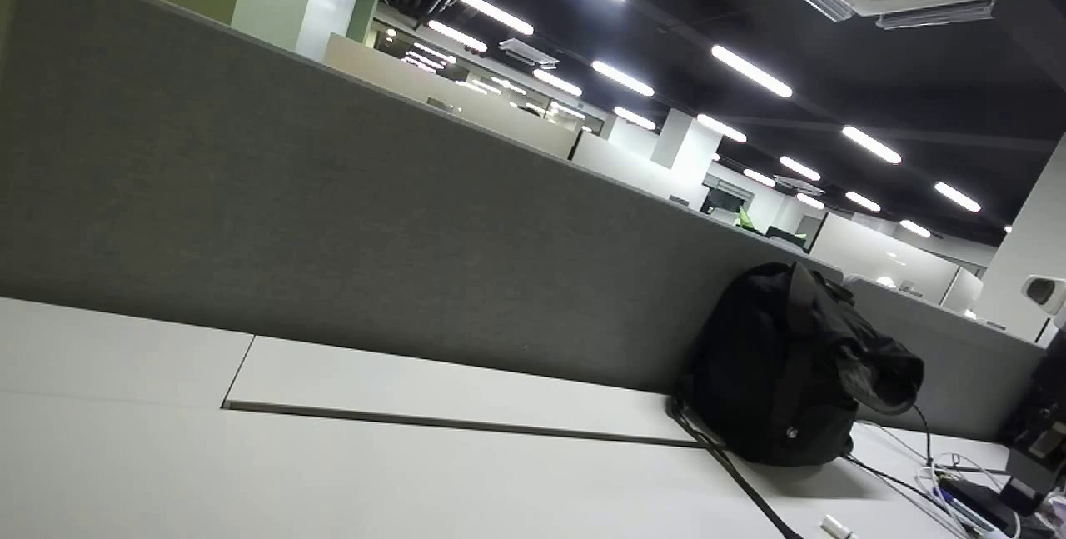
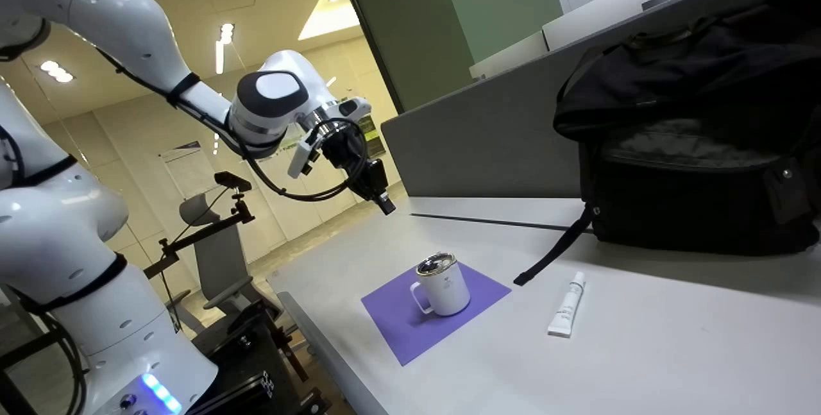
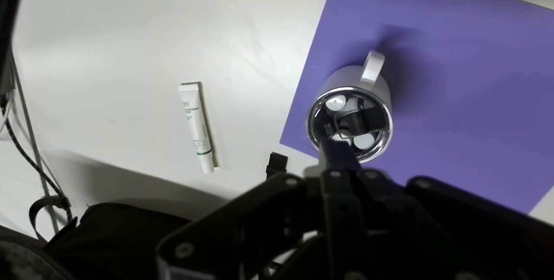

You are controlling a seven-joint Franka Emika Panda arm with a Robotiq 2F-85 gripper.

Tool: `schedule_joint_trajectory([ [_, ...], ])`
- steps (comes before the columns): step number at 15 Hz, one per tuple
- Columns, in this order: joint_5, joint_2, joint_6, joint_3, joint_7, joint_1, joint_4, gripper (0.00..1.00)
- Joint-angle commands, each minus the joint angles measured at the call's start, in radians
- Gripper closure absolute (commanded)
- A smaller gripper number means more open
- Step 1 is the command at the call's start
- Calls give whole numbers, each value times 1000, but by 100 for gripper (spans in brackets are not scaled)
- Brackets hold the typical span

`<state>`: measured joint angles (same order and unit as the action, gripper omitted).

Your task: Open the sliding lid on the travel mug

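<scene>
I have the claw [image 3: 342, 155] closed, its tips together and holding nothing, raised apart from the mug [image 2: 448, 291]. That stands upright on the purple sheet [image 3: 458, 111], clear lid [image 3: 351, 120] in place; pale patches show there, and I can't tell contents from reflections. A white tube [image 3: 197, 122], capped, lies on the desk [image 2: 673, 344] near the sheet. Farther off, the black bag [image 2: 693, 152] sits by the grey divider [image 1: 375, 206] in both exterior views, its contents hidden.

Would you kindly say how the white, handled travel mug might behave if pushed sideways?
The white mug probably resists tipping, standing upright on a broad base. It may drag the thin, rectangular purple sheet beneath, which shows no fastening.
</scene>
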<state>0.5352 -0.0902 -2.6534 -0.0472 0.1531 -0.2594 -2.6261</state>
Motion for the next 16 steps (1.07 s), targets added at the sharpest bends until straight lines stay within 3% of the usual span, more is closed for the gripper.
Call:
schedule_joint_trajectory([
  [1, 4, 0, 4, 43, 3, 43, 2, 99],
  [8, 7, 0, 5, 43, 6, 44, 3, 99],
  [12, 96, 133, -69, 60, 47, 56, 76, 100],
  [16, 144, 275, -117, 120, 51, 108, 144, 100],
])
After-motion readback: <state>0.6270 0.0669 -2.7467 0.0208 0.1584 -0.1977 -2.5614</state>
